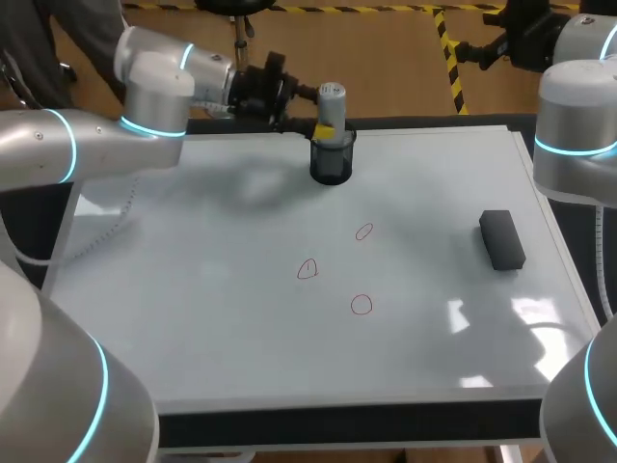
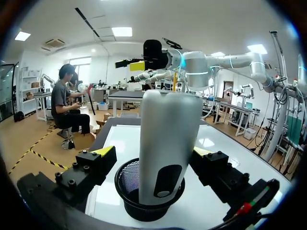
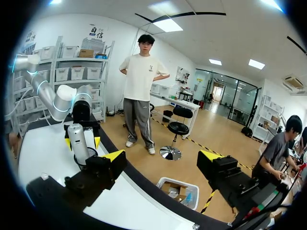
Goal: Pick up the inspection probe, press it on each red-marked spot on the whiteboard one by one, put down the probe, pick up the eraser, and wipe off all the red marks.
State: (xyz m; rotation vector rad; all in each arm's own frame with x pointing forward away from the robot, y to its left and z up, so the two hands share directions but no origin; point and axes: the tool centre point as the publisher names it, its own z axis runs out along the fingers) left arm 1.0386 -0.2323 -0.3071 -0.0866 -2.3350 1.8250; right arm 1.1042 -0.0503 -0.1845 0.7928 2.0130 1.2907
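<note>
The whiteboard (image 1: 193, 318) is where all the work remains: I judge I'm only at the first step, the pickup. My left gripper (image 2: 152, 153) is spread around the inspection probe (image 2: 168, 134), with a gap at one finger, so it is not clamped. The probe stands upright between the fingers in the black mesh cup (image 2: 144, 203) just under them. My right gripper (image 3: 163, 158) is spread and empty. The eraser (image 1: 501, 239) lies well apart from the left gripper, and the three red marks (image 1: 361, 305) are unwiped.
</note>
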